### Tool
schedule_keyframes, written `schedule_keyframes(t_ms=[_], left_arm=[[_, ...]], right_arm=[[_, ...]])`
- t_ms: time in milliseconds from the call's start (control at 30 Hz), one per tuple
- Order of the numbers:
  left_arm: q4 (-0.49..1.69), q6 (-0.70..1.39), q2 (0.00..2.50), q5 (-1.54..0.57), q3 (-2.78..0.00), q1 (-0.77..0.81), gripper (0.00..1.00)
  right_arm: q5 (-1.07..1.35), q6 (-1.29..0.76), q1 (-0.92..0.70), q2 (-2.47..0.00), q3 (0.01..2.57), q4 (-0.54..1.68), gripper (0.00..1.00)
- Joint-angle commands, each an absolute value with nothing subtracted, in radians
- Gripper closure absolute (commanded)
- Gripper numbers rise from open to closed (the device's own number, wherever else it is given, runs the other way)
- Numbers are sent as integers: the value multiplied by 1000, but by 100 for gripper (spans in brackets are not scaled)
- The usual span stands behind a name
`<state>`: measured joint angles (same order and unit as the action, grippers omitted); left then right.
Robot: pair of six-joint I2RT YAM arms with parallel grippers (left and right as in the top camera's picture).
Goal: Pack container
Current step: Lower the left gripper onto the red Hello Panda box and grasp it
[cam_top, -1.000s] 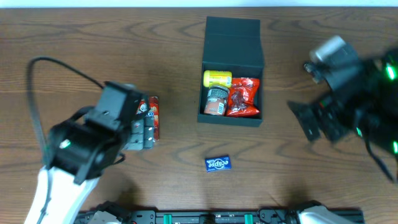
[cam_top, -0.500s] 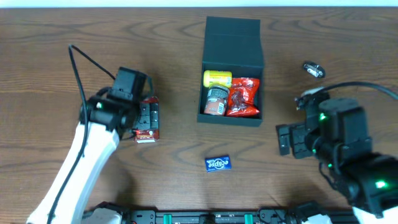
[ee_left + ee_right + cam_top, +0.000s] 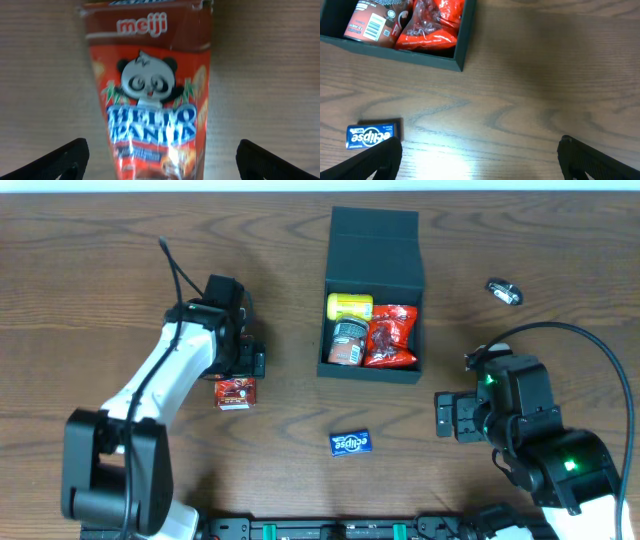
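Left pincer (image 3: 161, 159) spread — straddling Hello Panda box (image 3: 150, 95)

Left arm (image 3: 160, 380) comes up from the front-left corner of the counter (image 3: 80, 270), white link slanting in toward the middle. Its wrist is bent so the left claw (image 3: 240, 372) points pretty much straight down, jaws spread wide. Only the dark fingertips (image 3: 70, 159) peek into the wrist view's bottom corners. Right arm (image 3: 545, 455) sits bunched up by the front-right corner. The right claw (image 3: 445, 416) is turned toward the left edge, jaws wide apart too.
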<state>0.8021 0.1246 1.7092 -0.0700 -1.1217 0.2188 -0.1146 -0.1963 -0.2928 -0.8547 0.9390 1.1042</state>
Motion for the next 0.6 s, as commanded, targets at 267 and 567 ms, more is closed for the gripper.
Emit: schedule_keyframes(t_ms=[267,567], left_arm=[[707,104,1821,-68,-1084,216,5],[657,105,1827,-68,-1056,216,5]], right_arm=[[-135,-216,-287,-846,934,1100,1],[-135,-216,-287,-846,934,1099,1]])
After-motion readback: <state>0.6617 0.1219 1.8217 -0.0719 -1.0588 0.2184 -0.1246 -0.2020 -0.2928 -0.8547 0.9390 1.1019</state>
